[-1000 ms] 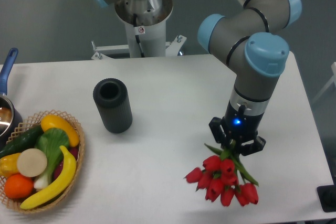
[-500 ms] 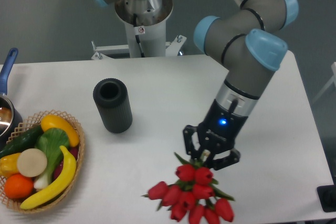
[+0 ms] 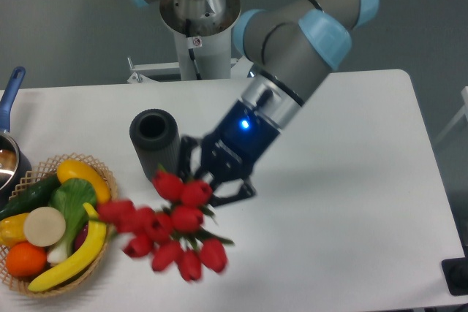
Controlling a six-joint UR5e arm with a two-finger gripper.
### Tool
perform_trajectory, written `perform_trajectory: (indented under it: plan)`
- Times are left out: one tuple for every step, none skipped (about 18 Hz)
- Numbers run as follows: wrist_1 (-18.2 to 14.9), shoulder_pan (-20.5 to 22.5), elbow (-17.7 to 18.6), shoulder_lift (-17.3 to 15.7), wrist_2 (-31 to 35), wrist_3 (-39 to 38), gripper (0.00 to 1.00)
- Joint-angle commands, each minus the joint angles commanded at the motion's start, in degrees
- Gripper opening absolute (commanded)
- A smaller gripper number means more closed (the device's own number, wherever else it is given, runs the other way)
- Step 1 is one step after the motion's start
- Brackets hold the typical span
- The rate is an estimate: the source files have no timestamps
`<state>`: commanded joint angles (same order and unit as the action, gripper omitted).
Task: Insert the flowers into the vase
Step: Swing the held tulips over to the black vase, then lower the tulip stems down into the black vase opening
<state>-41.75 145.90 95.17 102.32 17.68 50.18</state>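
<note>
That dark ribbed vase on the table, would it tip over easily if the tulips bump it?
Possibly. The vase stands upright, taller than it is wide, so a knock near its open mouth might tip it. Once down, its round shape would probably roll, though the ribbing may slow it. The flowers, held in the claw, look soft-headed, so a brush would likely be gentle.
</note>
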Motion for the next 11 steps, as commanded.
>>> perform_trajectory:
  plan:
    - [0.0,0.2,1.8,-1.7,-1.1,0.8,0.0]
    - [-0.1,0.9,3.6,-3.4,-2.5,1.1,0.0]
    - [0.0,1.6,5.3,-5.2,-4.1,1.1,0.0]
    - [0.0,2.1,6.6,-6.6,-5.8,1.1,0.0]
    - [-0.1,2.5,7.9,-8.1,-6.9,1.1,0.0]
    - [-0.1,3.2,9.4,-9.4,-7.4,1.2,0.0]
    - [-0.1,3.8,10.6,-10.6,-7.7,1.7,0.01]
    - [-0.1,4.2,12.3,-12.0,-8.1,2.1,0.01]
    - [-0.1,4.7,14.3,-13.7,-8.4,2.4,0.01]
    - [-0.1,5.3,16.3,-15.1,-8.6,2.7,0.01]
    - [-0.1,5.6,18.0,-16.0,-9.1,3.9,0.01]
